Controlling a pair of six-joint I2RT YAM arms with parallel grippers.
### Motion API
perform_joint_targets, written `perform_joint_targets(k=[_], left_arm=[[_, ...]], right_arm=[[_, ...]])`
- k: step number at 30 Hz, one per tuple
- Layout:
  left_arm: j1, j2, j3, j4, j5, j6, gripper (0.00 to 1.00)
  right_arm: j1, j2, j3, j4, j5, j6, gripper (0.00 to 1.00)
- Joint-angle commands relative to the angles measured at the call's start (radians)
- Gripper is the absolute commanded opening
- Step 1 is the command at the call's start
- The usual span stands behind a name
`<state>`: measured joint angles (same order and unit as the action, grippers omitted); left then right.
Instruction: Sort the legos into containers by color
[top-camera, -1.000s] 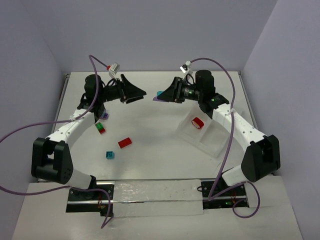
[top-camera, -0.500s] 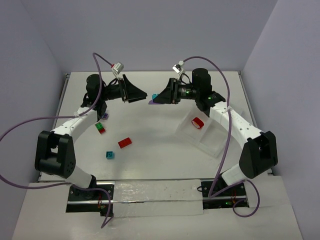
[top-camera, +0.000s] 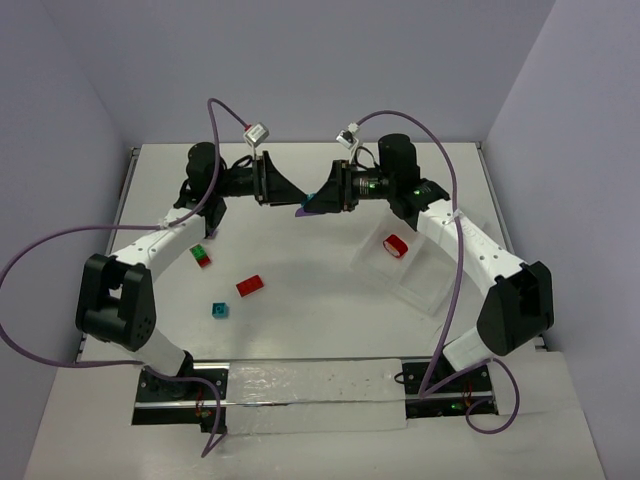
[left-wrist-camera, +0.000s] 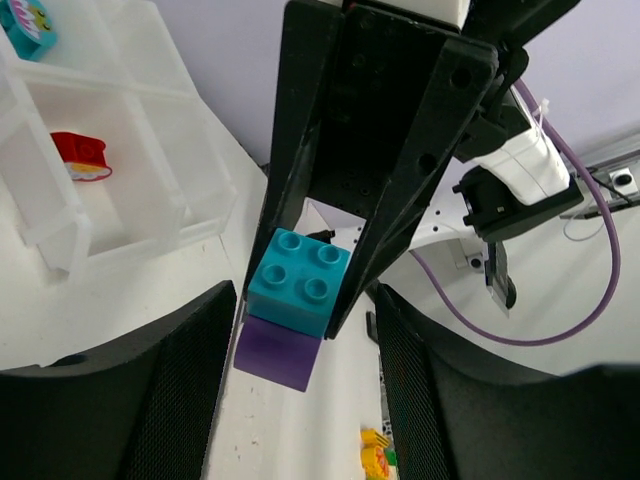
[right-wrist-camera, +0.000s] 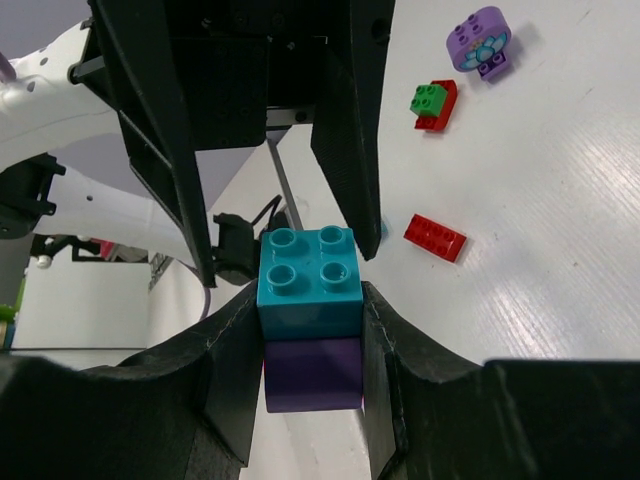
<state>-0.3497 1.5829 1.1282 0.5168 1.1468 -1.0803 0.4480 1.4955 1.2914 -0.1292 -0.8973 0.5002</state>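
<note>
From above, the two arms reach toward each other and their claws meet nose to nose toward 12 o'clock on the white table. The left claw stands with its fingers apart. The right claw is closed on something small, of which only a bit of teal and the edge of a purple brick show. The clear tray sits toward 3 o'clock with a red piece in its far-left compartment. Loose on the table toward 8 o'clock lie a flat red brick, a small teal cube and a green-on-red pair, all well apart from the tray.

From the left wrist, the left claw's two dark pads sit wide at 7 and 5 o'clock, with gaps on both sides (touching nothing). Between them the right claw's fingers come down from 12 o'clock, clamped on a teal brick that has the purple brick stuck beneath it. The tray is at 10 o'clock, the red piece inside.

From the right wrist, its own fingers squeeze the teal and purple stack from 9 and 3 o'clock. The left claw's spread fingers stand just beyond it at 12 o'clock. On the table at 1 o'clock lie a round purple piece, the green-on-red pair and the flat red brick.
</note>
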Motion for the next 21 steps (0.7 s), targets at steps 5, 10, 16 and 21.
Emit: perform_joint_targets(k=[5,10,16,21], left_arm=[[-0.018,0.003,0.044,0.019,0.083,0.036,0.49],[-0.021,0.002,0.046,0.013,0.094,0.042,0.34],[-0.02,0.003,0.054,0.012,0.095,0.039,0.02],[-0.004,-0.003,0.051,0.043,0.053,-0.005,0.0]], right_arm=[[0.014,0.012,0.051,-0.006,-0.023,-0.023,0.0],[0.016,0.022,0.059,-0.011,-0.019,-0.024,0.0],[0.023,0.033,0.07,-0.051,-0.01,-0.052,0.0],[0.028,0.035,0.068,-0.176,0.027,-0.134,0.0]])
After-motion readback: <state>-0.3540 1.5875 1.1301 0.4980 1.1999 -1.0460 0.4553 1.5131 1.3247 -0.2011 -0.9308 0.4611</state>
